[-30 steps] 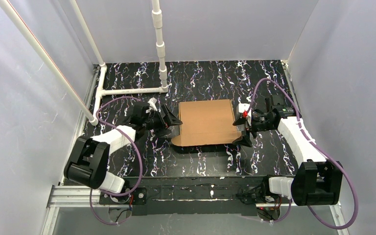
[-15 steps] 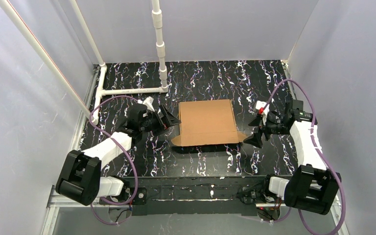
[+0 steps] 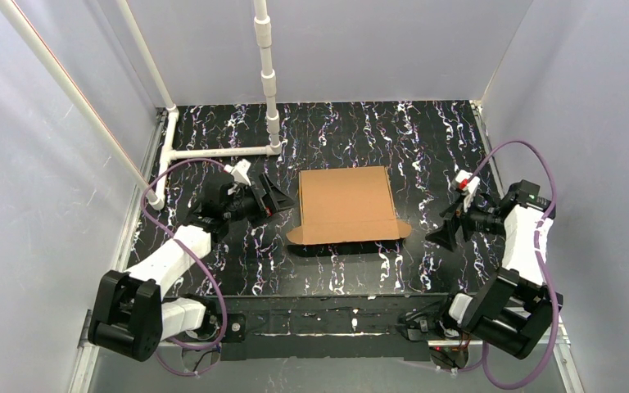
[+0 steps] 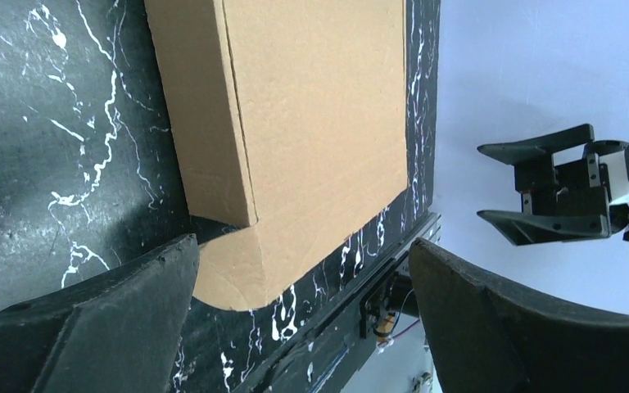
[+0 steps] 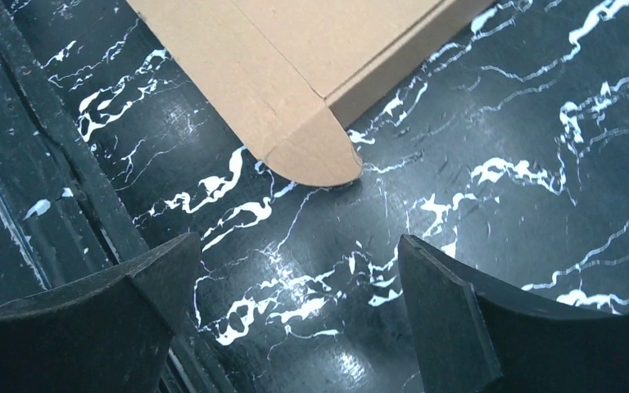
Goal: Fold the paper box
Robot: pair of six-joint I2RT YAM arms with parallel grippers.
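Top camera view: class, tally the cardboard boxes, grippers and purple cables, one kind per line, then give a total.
Cardboard boxes: 1, the paper box
Grippers: 2, the left gripper and the right gripper
Purple cables: 2, the left cable and the right cable
Total: 5

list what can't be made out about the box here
- Inside of the box: hidden in every view by its own top.
- Its far end: cut off by the top edge of the left wrist view.
- Most of it in the right wrist view: cut off; only a corner with a rounded tab shows.
- Creases and slits: too small in the top view.
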